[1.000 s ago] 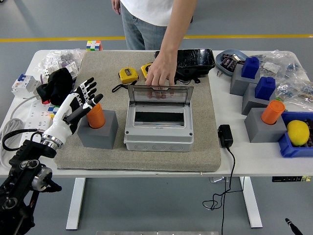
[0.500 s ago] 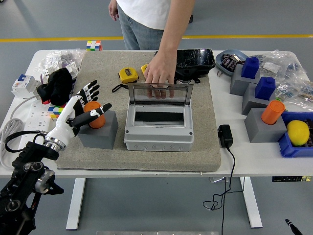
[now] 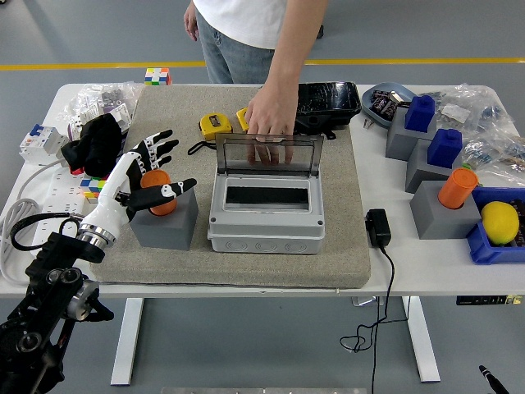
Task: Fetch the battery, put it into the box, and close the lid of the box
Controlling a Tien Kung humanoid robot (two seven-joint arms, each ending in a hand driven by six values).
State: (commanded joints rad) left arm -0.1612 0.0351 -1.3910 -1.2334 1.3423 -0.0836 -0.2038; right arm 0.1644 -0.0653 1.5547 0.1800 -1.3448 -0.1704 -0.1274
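Observation:
An orange battery [image 3: 162, 206] stands upright in a grey block [image 3: 168, 226] on the left of the mat. My left hand [image 3: 160, 166] is open around it: the fingers [image 3: 160, 141] spread behind and above it, and the thumb reaches across its front. I cannot tell whether the hand touches it. The grey box [image 3: 267, 215] sits mid-mat. Its clear lid [image 3: 268, 154] stands upright, and a person's hand [image 3: 269, 115] holds the lid's top edge from the far side. The right arm is out of view.
A second orange battery [image 3: 457, 187] and two blue ones [image 3: 420, 112] [image 3: 445, 148] stand in grey blocks at the right. A yellow tape measure [image 3: 215, 125], a black case [image 3: 326, 103], a black adapter [image 3: 377, 227], a lemon [image 3: 500, 222] and a black glove [image 3: 97, 141] lie around.
My left hand has shifted so its fingers are behind the orange battery and its thumb has swung across the front. The person's hand stays on the lid.

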